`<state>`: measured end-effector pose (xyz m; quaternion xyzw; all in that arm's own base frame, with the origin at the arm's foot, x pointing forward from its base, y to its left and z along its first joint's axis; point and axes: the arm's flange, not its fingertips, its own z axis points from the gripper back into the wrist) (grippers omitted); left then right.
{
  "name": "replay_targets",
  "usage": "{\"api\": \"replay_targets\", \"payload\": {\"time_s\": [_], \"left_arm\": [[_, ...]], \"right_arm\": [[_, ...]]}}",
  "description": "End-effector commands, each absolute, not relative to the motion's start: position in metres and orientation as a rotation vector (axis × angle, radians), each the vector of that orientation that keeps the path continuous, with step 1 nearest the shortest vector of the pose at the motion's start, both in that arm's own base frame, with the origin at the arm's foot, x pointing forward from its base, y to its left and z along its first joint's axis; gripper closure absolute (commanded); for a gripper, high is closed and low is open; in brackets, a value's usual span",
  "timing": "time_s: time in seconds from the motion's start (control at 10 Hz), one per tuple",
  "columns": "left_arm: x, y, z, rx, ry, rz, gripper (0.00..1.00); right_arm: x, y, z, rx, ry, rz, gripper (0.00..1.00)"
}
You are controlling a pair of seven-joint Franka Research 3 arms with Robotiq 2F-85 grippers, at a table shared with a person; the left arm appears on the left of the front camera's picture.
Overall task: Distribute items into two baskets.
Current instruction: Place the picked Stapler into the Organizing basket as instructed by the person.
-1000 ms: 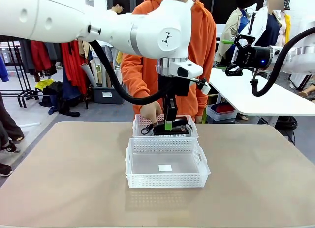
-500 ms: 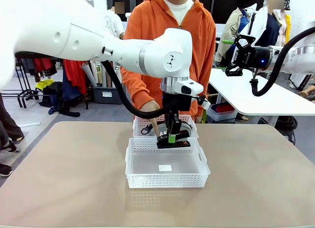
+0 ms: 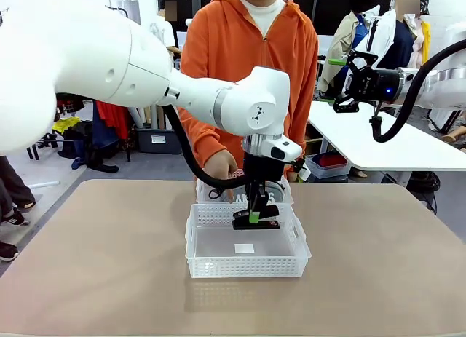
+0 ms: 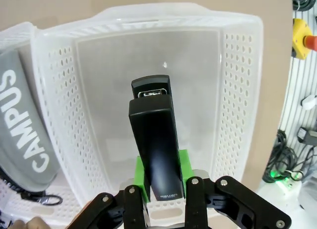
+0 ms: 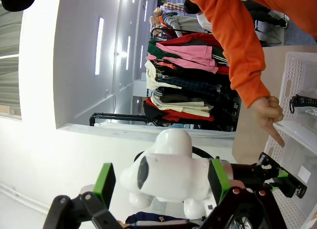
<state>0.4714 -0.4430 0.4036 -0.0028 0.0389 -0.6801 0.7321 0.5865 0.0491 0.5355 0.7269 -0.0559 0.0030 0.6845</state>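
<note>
Presently the left claw (image 3: pixel 255 217) hangs over the near basket (image 3: pixel 246 263), its green pads clamped on the small black stapler (image 3: pixel 256 220); the stapler is held above the basket's floor, inside the rim line at the far end, not resting on anything that can be seen; in the left wrist view the stapler (image 4: pixel 155 152) runs lengthwise between the green pads (image 4: pixel 142 182), its metal nose held level above the translucent floor of the near basket (image 4: pixel 237 90); a small white sticker (image 3: pixel 244 248) lies on that floor. Just behind, touching or nearly touching the near one, stands the far basket (image 3: pixel 207 185); the grey pouch (image 4: pixel 22 135) with white "CAMPUS" lettering lies in it, its black strap (image 3: pixel 216 192) near the left end. Beside that, the person's hand (image 3: pixel 221 167) from an orange sleeve reaches down to the far basket, one finger pointing; the right wrist view shows the same hand (image 5: pixel 268 115) pointing at a basket rim. Up at the right, the right claw (image 3: pixel 348 82) is held high and well apart from the beige desk (image 3: pixel 102 264); its jaws stand wide with nothing between them.
</note>
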Motion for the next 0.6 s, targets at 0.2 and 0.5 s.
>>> {"api": "replay_targets", "payload": {"time_s": [0.2,0.5], "left_arm": [[0.470,-0.427,0.368,-0.008,0.049,-1.491,1.00],[0.469,-0.415,0.354,-0.012,0.058,-1.465,1.00]], "right_arm": [[0.586,0.049,0.538,1.638,-0.128,-0.007,0.00],[0.586,0.049,0.538,1.638,-0.128,-0.007,0.00]]}}
